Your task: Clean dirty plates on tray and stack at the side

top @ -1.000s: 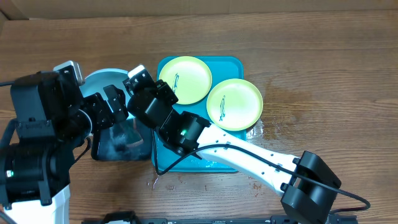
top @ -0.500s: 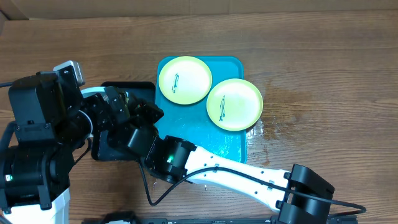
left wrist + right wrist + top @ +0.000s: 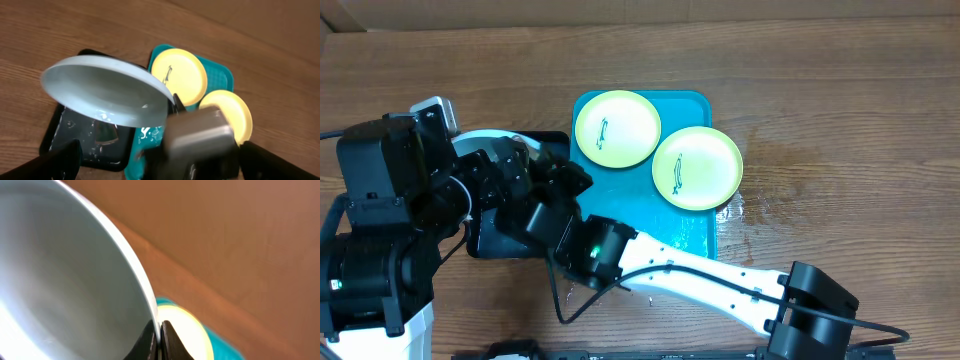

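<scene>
My right gripper (image 3: pixel 159 330) is shut on the rim of the light blue plate (image 3: pixel 60 280). It holds the plate tilted on edge above the black tray (image 3: pixel 85 145). In the left wrist view the plate (image 3: pixel 105 90) is wet and faces up toward the camera. In the overhead view the right gripper (image 3: pixel 535 165) reaches across to the left, and only the plate's pale edge (image 3: pixel 485 135) shows. My left gripper (image 3: pixel 160 150) is open and empty, its fingers wide apart above the plate. Two yellow-green plates (image 3: pixel 617 128) (image 3: pixel 697 167), each with a dark smear, lie on the turquoise tray (image 3: pixel 690 240).
The black tray (image 3: pixel 505 240) stands left of the turquoise tray and holds water and a dark patch (image 3: pixel 105 135). The wood to the right of the turquoise tray (image 3: pixel 760 160) looks wet. My right arm (image 3: pixel 700 280) crosses the turquoise tray's front edge.
My right arm still reaches left over the turquoise tray with the blue plate. The plate has tipped from nearly flat onto its edge over the black tray. The yellow-green plates have not moved.
</scene>
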